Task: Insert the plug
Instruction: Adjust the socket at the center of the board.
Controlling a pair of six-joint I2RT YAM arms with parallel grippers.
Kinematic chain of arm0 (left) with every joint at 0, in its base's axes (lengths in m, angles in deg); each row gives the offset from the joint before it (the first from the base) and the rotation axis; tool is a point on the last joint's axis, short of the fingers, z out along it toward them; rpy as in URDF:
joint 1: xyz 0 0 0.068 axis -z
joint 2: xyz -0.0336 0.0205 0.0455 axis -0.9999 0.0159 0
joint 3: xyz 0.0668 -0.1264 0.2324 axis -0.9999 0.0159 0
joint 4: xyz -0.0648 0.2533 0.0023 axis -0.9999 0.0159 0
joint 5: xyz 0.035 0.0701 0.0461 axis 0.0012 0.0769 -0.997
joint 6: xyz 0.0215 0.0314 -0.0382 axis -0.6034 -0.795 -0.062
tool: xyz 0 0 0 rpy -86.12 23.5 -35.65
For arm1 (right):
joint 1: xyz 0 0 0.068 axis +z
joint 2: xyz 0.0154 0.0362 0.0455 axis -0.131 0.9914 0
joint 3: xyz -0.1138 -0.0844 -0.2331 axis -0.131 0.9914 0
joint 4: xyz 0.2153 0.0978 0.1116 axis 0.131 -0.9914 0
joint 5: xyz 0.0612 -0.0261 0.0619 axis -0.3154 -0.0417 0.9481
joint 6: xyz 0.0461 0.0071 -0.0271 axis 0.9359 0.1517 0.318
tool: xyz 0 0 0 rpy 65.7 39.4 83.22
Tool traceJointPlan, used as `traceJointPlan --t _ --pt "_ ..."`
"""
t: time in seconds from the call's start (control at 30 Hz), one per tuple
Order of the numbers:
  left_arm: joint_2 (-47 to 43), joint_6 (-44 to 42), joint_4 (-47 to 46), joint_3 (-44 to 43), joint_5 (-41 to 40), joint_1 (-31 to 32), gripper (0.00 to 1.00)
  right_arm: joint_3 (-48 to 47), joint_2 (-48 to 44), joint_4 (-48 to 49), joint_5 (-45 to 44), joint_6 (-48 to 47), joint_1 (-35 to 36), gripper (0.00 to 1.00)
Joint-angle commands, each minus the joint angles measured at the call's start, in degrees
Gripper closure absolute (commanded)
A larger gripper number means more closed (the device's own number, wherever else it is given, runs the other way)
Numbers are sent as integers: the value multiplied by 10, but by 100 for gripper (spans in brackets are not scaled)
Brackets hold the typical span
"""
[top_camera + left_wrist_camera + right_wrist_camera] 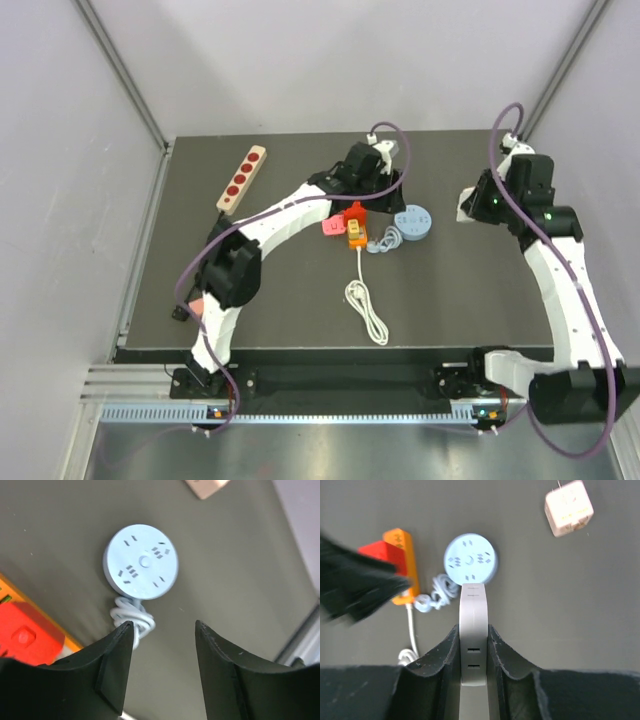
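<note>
Mid-tabletop (pixel 450 300), your left gripper (pixel 162 627), half-open and empty, hangs just beside the plug (pixel 25 635) on the orange strip (pixel 357 236); it likely needs pressing home.

A robot laboratory cell: a dark bench (pixel 460 300) closed in by plain pale walls (pixel 60 200) and aluminium rails (pixel 120 68), with the left arm (pixel 285 215) and right arm (pixel 560 280) bolted along the frame's lower edge.

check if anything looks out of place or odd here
Mildly odd: the right hand is shut on a pale grey socket strip, far from the plug. A white cube adapter lies askew by itself. Nothing looks spilled or damaged.
</note>
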State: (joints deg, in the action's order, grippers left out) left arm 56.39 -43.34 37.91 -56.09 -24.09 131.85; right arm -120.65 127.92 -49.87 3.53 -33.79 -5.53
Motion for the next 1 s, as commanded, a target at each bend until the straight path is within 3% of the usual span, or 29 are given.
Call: traceJointPlan --t 0.0,0.27,0.5,0.67,0.83,0.97 --pt "68 -8 46 -68 -46 -3 45 31 -93 59 6 52 -2 100" --pt "161 4 89 -159 -113 6 59 31 -159 63 52 56 -2 100" --pt "198 28 115 -168 -103 17 73 32 -163 54 63 51 -2 100" --pt "153 67 114 -96 -78 48 79 17 -138 -3 16 30 -2 100" --pt "82 126 37 49 -44 75 81 13 -129 -36 -2 15 -9 100" --pt "44 168 -35 107 14 102 81 29 -119 -50 -12 8 -8 100"
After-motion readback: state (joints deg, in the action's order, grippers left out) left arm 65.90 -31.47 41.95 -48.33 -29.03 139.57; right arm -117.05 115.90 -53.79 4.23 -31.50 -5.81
